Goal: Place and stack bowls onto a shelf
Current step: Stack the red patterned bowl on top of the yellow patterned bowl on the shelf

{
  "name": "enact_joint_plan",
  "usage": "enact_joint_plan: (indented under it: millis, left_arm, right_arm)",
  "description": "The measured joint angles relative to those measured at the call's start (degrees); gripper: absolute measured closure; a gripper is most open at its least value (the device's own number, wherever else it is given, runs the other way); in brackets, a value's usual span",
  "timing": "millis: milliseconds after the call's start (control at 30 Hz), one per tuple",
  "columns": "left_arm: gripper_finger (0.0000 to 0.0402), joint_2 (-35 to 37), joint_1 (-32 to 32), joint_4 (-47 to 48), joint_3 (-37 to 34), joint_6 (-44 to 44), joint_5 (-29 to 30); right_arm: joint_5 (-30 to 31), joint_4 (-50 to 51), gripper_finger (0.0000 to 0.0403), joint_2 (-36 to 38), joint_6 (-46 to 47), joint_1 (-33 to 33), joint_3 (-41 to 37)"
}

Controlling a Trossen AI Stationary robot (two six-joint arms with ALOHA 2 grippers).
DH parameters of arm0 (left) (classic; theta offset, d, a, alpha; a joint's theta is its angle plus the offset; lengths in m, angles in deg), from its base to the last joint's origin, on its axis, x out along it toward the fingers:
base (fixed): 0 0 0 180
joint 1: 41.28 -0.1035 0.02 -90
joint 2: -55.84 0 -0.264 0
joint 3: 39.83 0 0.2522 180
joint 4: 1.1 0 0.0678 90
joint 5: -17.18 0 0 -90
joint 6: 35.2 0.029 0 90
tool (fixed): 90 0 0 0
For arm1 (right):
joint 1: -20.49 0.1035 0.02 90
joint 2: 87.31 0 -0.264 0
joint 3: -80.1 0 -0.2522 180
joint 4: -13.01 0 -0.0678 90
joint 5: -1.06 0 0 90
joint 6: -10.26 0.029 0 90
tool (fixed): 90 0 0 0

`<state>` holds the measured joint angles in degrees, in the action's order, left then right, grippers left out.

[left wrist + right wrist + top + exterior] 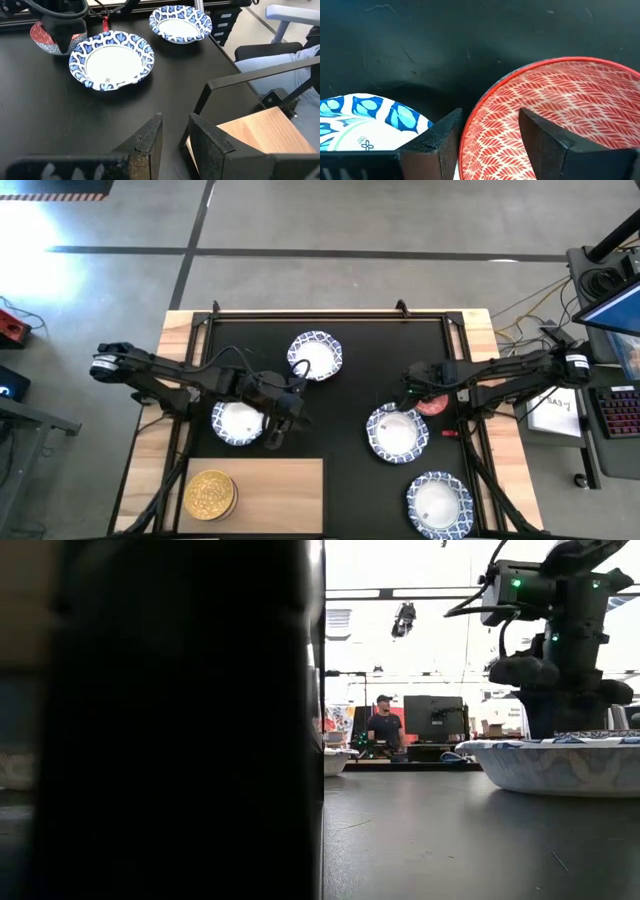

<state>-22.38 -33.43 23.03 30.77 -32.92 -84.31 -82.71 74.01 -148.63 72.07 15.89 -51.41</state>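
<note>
A red-pink bowl (555,105) sits on the black mat at the right (432,406). My right gripper (487,120) hangs open over it, pointing down, one finger (545,140) inside the bowl and the other (440,137) outside its rim. I see no touch. Beside it lies a white bowl with a blue rim (397,432). My left gripper (175,127) stands open and holds nothing, just right of another white bowl (238,422), near the shelf's far edge. The light-wood shelf (270,490) carries a golden yellow bowl (209,495).
Two more white bowls with blue rims lie on the mat, one at the far middle (315,355) and one at the near right (438,502). In the low view a dark bulk (180,720) blocks the left half. A person (385,725) stands far behind the table.
</note>
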Motion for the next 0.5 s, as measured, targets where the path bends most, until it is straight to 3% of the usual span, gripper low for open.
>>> enact_joint_plan:
  millis: [233,500]
  left_arm:
    - [0.0324,0.00,0.00,-0.11,0.00,-1.12,0.24]
    - [0.0324,0.00,0.00,-1.42,0.00,-1.54,0.49]
  right_arm:
    - [0.85,-0.16,0.0255,0.00,-3.18,0.00,-1.41]
    - [1.51,0.21,0.0366,0.02,-5.27,0.00,-2.79]
